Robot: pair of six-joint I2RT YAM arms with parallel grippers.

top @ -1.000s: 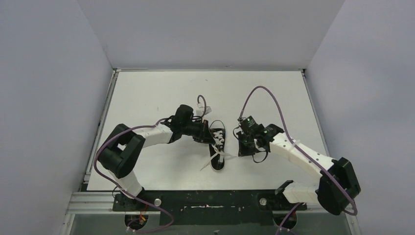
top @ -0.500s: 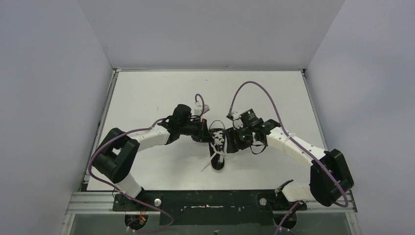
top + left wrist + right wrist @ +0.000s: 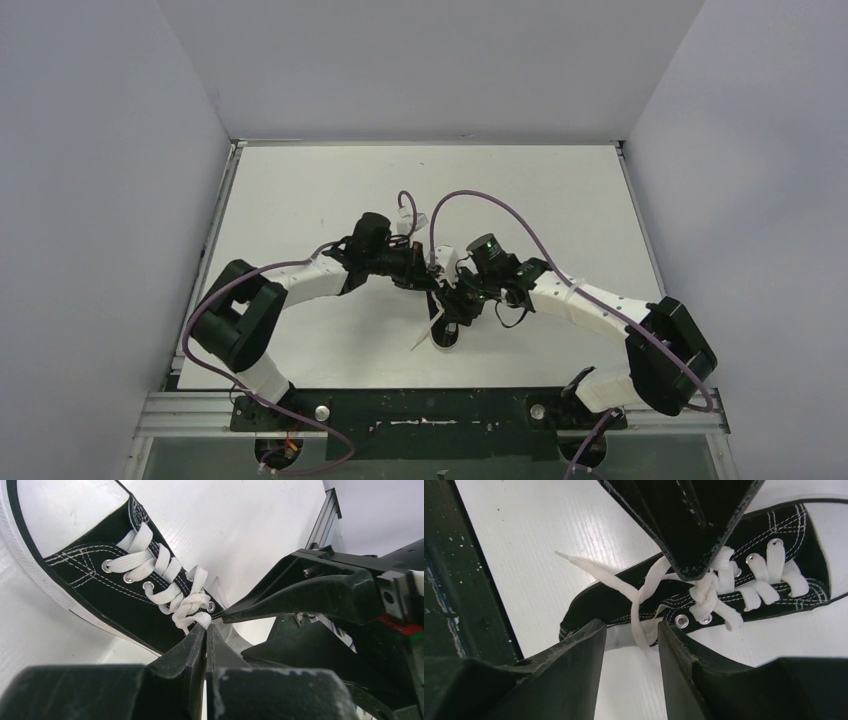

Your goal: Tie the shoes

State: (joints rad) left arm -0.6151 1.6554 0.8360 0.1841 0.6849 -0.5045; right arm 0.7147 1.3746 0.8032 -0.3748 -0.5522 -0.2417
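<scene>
The small black sneaker (image 3: pixel 446 336) with white laces lies mid-table, mostly covered by both grippers. In the left wrist view the shoe (image 3: pixel 95 587) fills the upper left, and my left gripper (image 3: pixel 206 626) is shut, its tips pinching a white lace (image 3: pixel 192 611) at the crossing by the top eyelets. In the right wrist view the shoe (image 3: pixel 596 599) lies across the frame. My right gripper (image 3: pixel 630 627) is open just above the shoe's opening, with a loose lace strand (image 3: pixel 640 611) running between its fingers. The left gripper's fingers (image 3: pixel 689 525) show above.
One loose lace end (image 3: pixel 424 332) trails onto the table to the left of the shoe's heel. Purple cables (image 3: pixel 500 205) arch over both wrists. Grey walls enclose the white table (image 3: pixel 300 190) on three sides. The black base rail (image 3: pixel 420 410) runs along the near edge.
My right arm has swung left from beside the shoe until its gripper is over the shoe. My left gripper has stayed at the laces.
</scene>
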